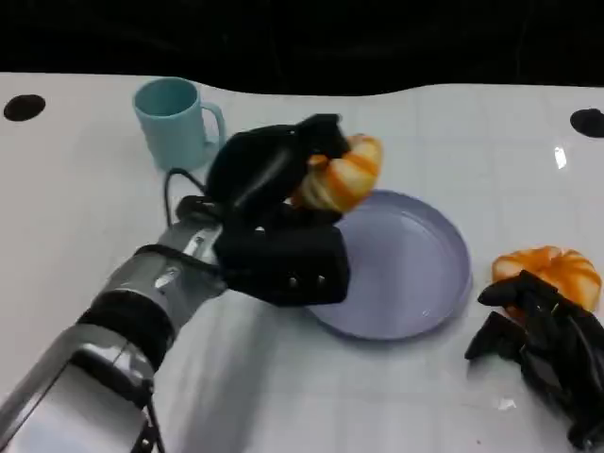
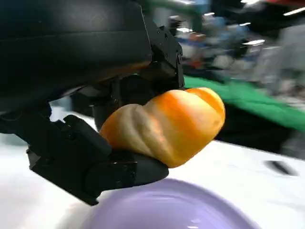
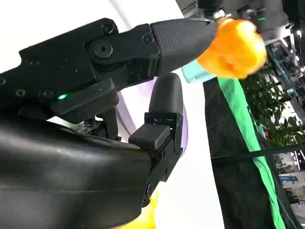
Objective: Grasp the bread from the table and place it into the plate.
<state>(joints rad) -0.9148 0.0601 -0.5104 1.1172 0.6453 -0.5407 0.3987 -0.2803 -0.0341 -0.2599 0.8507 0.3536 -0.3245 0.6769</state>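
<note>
My left hand (image 1: 274, 217) grips an orange, twisted bread (image 1: 344, 175) and holds it in the air over the far left rim of the lilac plate (image 1: 425, 274). In the left wrist view the bread (image 2: 167, 124) sits between the black fingers (image 2: 109, 171), just above the plate (image 2: 167, 210). My right hand (image 1: 543, 344) rests low at the table's right front, fingers spread and holding nothing. Its fingertips are clear of a second orange bread (image 1: 557, 269) on the table. The right wrist view shows this hand (image 3: 119, 95) and, beyond it, the lifted bread (image 3: 233, 45).
A teal mug (image 1: 175, 118) stands at the back left, close behind my left hand. The second bread lies just right of the plate. Black round holes (image 1: 24, 107) mark the white table's far corners. Beyond the table's far edge all is dark.
</note>
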